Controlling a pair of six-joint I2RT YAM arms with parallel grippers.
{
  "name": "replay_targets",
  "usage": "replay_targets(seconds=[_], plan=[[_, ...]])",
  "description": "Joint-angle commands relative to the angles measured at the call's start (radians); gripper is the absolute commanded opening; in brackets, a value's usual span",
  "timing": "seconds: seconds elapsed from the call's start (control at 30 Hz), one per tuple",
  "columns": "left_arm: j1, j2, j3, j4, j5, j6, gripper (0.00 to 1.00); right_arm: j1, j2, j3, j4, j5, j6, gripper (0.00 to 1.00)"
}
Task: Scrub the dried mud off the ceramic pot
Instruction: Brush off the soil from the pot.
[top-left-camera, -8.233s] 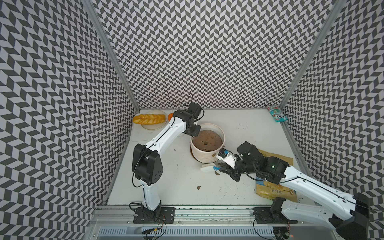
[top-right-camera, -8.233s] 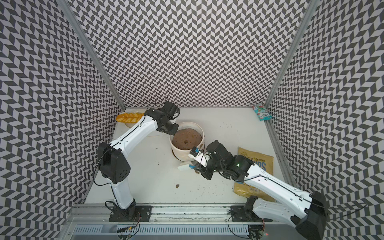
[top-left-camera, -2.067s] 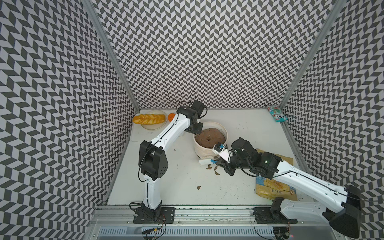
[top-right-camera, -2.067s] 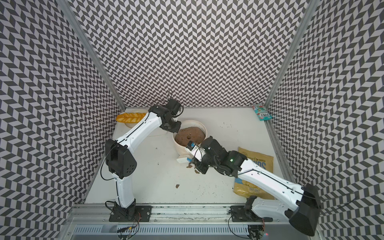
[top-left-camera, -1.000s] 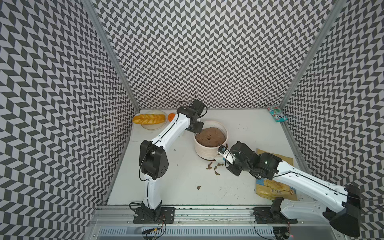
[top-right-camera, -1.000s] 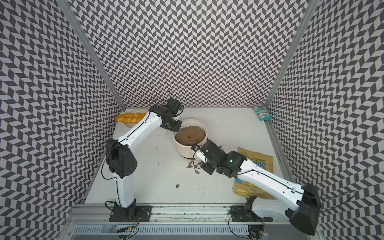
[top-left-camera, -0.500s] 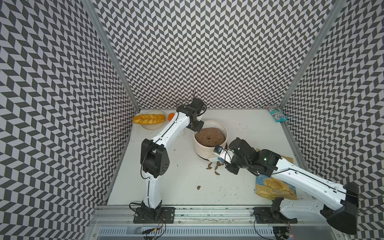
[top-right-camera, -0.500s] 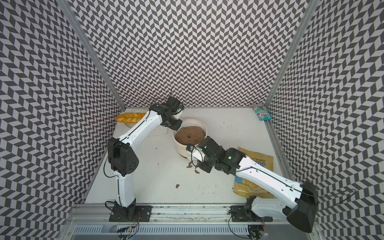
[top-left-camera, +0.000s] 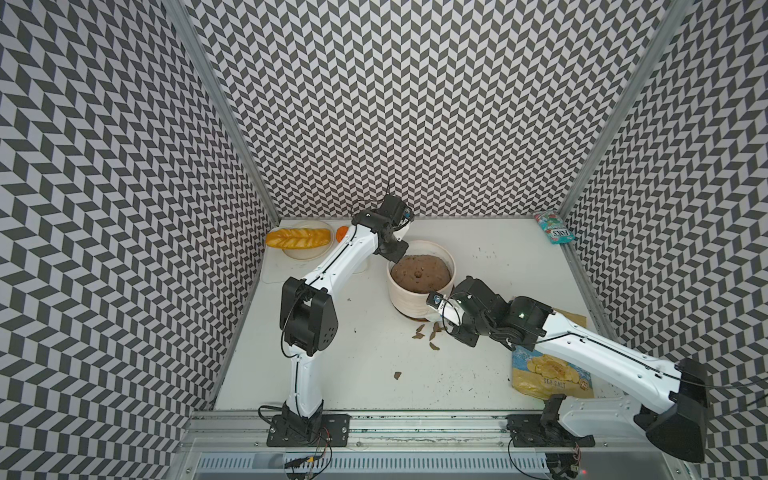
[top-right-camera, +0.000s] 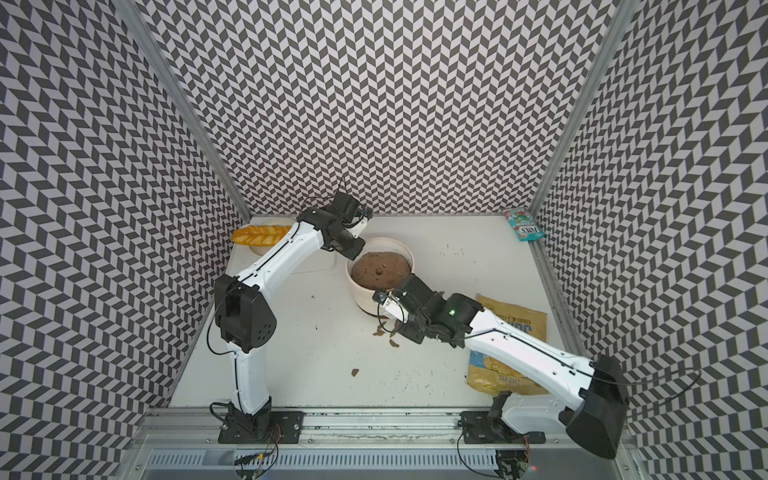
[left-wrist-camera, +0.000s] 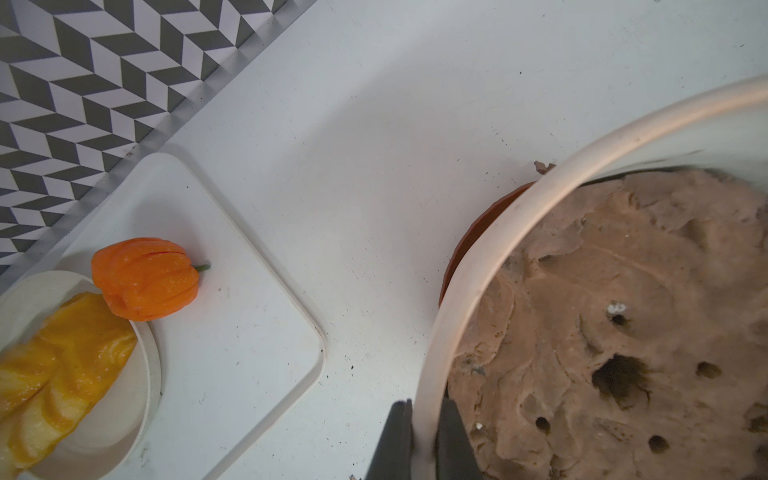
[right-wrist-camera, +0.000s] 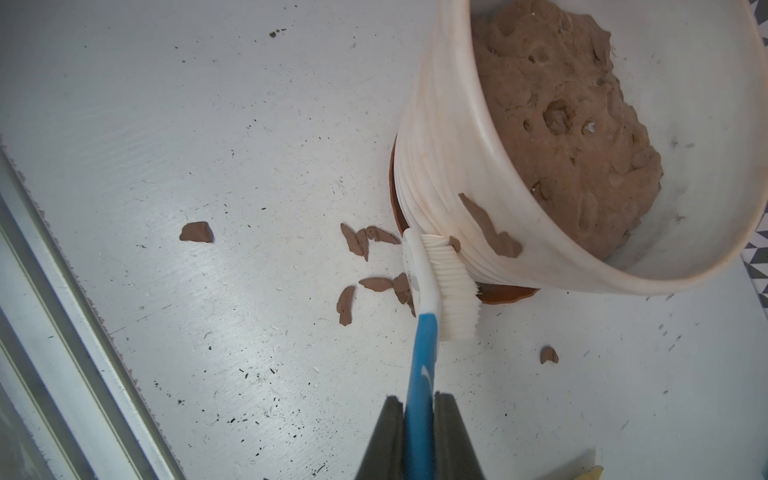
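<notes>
Ceramic pot (top-left-camera: 409, 301) stands near the middle of the table (top-left-camera: 365, 374) in both top views, and we see a brown soil mound (top-left-camera: 420, 272) filling it. The left gripper (top-left-camera: 394, 251) meets its far rim, and the right gripper (top-left-camera: 449, 326) sits low by its near wall. A few flakes of dried mud (top-left-camera: 420, 330) lie on the table just in front of the pot, with one more well apart, nearer the front rail. A yellow chip bag (top-left-camera: 548, 374) lies partly under the right arm, and a teal packet (top-left-camera: 555, 228) lies in a far corner.

From the left wrist we see two dark fingers (left-wrist-camera: 395, 440) pinching the pot's thick rim, one outside the wall and one inside. An orange-brown saucer (left-wrist-camera: 465, 241) shows beneath the pot. An orange pepper (left-wrist-camera: 145, 282) rests on a white tray (left-wrist-camera: 241, 332), at the edge of a pale plate (left-wrist-camera: 154, 374) that holds a bread loaf (left-wrist-camera: 62, 353).

From the right wrist we see the jaws clamped on the blue handle of a brush (right-wrist-camera: 426, 332). Its white bristles (right-wrist-camera: 455, 286) lie against the lower ribbed wall, just above the saucer. A long tan streak clings to the wall under the rim, with a small blotch just beside the brush tip. Loose flakes lie on the table next to the brush head.
</notes>
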Motion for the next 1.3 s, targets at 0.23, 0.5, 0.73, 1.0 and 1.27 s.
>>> replay_targets(seconds=[0.23, 0.5, 0.73, 1.0, 1.27], plan=[[-0.005, 0.025, -0.008, 0.018, 0.071, 0.108, 0.02, -0.016, -0.097, 0.053, -0.099, 0.100, 0.090, 0.00], [-0.005, 0.033, 0.016, 0.013, 0.096, 0.161, 0.03, -0.010, -0.209, 0.030, -0.030, -0.238, 0.035, 0.00], [-0.005, 0.017, 0.015, 0.022, 0.121, 0.195, 0.03, -0.009, -0.180, 0.048, 0.112, -0.293, -0.034, 0.00], [-0.006, 0.000, 0.011, 0.027, 0.135, 0.214, 0.03, -0.079, -0.087, 0.088, 0.118, -0.282, -0.088, 0.00], [-0.007, -0.002, 0.010, 0.026, 0.148, 0.225, 0.03, -0.138, -0.116, 0.067, 0.142, -0.148, -0.034, 0.00]])
